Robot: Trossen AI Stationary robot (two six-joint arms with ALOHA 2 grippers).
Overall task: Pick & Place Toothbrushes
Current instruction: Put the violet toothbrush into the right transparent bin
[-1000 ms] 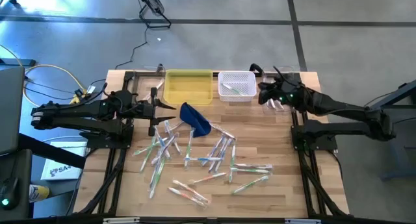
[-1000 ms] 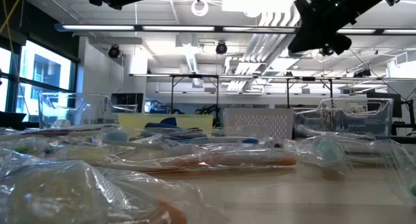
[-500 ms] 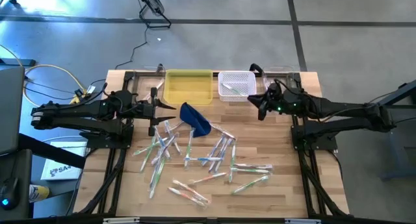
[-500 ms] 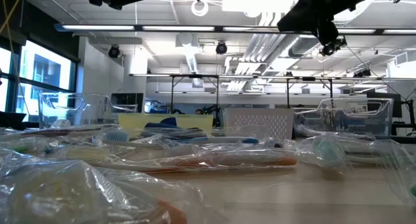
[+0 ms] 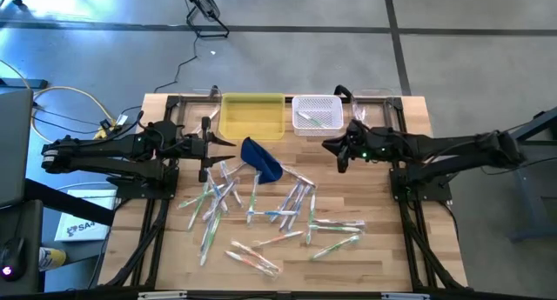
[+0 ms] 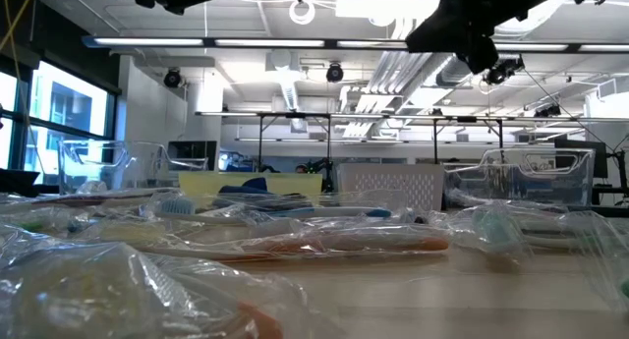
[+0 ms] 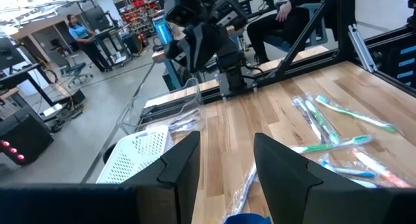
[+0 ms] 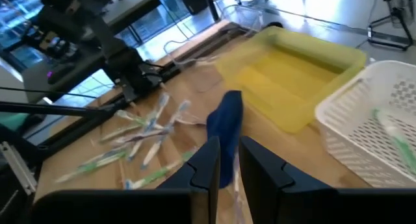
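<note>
right gripper (image 5: 334, 149): empty, fingers slightly apart, near white basket (image 5: 316, 115) | left gripper (image 5: 216, 141): spread, left of blue pouch (image 5: 261, 159) | toothbrushes (image 5: 270, 209): scattered on table (image 5: 383, 239)

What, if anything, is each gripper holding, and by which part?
Nothing. The right gripper hangs empty near the white basket; the left gripper waits open and empty.

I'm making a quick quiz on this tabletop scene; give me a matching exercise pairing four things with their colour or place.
Things:
1. tray
2. basket
3. pouch
4. left gripper

Descriptions:
A. dark blue, lying just below the tray in the high view
B. white, with a toothbrush inside
C. yellow
D. open, beside the table's left edge

Pairs: 1-C, 2-B, 3-A, 4-D
</note>
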